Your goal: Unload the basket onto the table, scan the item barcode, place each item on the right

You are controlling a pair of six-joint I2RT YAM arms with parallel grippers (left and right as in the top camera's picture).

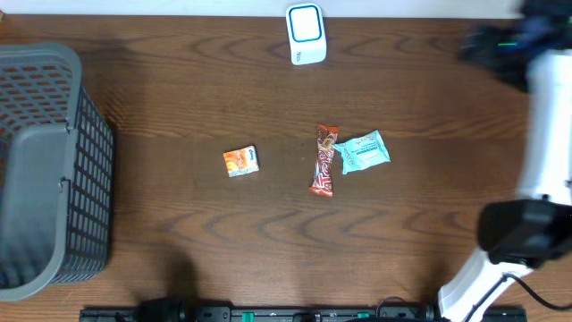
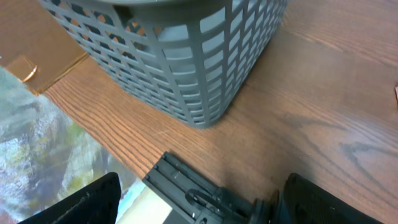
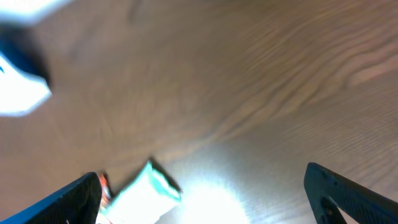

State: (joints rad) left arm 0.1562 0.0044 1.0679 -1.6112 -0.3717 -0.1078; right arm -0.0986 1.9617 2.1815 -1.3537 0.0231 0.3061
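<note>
- Landmark for everything below: the scanner (image 1: 306,34), white with a blue face, standing at the far edge of the table (image 1: 179,233).
- All three candidate items lie in front of the scanner, toward the robot. None has been lifted.
- The red candy bar (image 1: 323,161) lies almost straight in front of the scanner.
- The teal packet (image 1: 362,151) sits just beside the bar, on the scanner's right, touching it or nearly so.
- The orange box (image 1: 241,162) rests apart from both, to the scanner's left.
- The grey basket (image 1: 45,170) is well apart from the scanner, at the left end.
- The right gripper (image 3: 202,172) has its fingers spread wide with nothing between them. Its view is blurred, with the teal packet at the lower edge and the scanner a white-and-blue smear on the left.
- The left gripper (image 2: 202,179) is likewise spread wide and empty, hanging beside the basket's corner, far from the scanner.
- The step in hand looks like the reach for an item. The teal packet seems the likely pick for the right arm.
- To do it well, straddle the packet's narrow width and keep the inner finger clear of the candy bar.
- Pinch at the edges so the print stays uncovered. Which face carries the barcode cannot be told from here.
- Then turn the printed face squarely toward the scanner's blue face and hold it steady.
- The flat pouch may skid under the closing fingers, so press down gently before closing.
</note>
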